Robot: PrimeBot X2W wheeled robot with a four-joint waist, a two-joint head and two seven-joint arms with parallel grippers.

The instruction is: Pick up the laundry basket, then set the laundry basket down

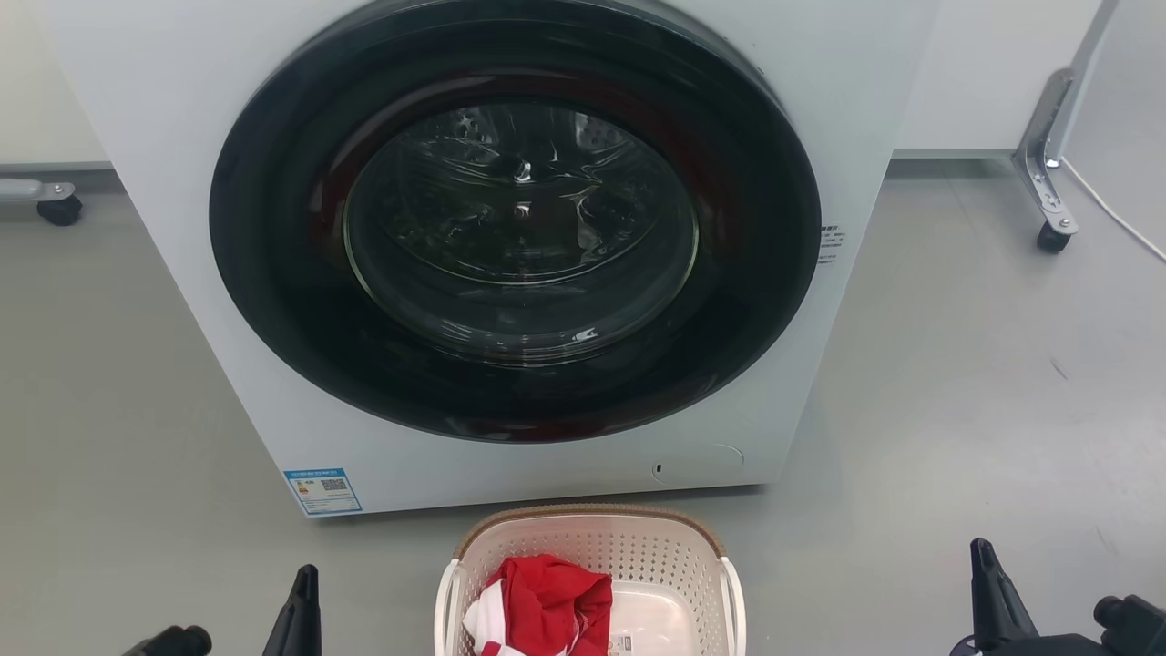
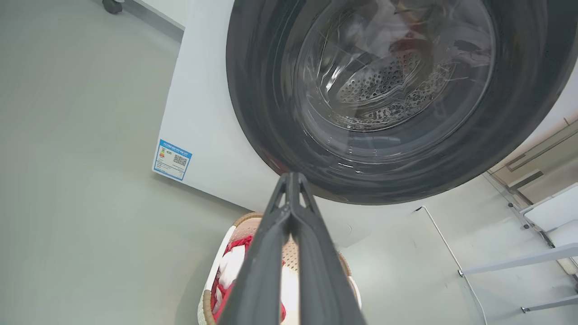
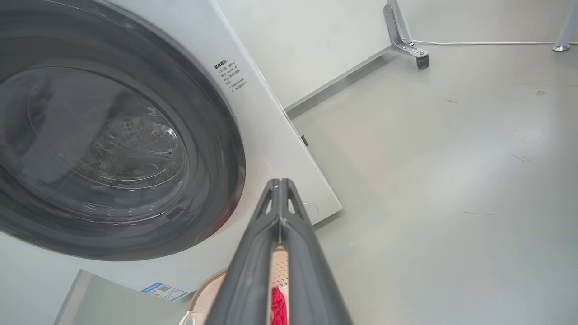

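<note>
Currently basket (image 1: pixel 638 554) upright on floor (image 1: pixel 911 410), just before washer (image 1: pixel 137 182), cloth (image 1: pixel 547 601) heaped left. Left gripper (image 1: pixel 306 576), right gripper (image 1: pixel 981 552): jaws pressed together, empty, apart from basket. Fits pre-lift or post-set-down. Lopsided load: judged tippy.

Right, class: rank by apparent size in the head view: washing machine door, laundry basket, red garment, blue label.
1. washing machine door
2. laundry basket, partly cut off at the bottom edge
3. red garment
4. blue label
</note>
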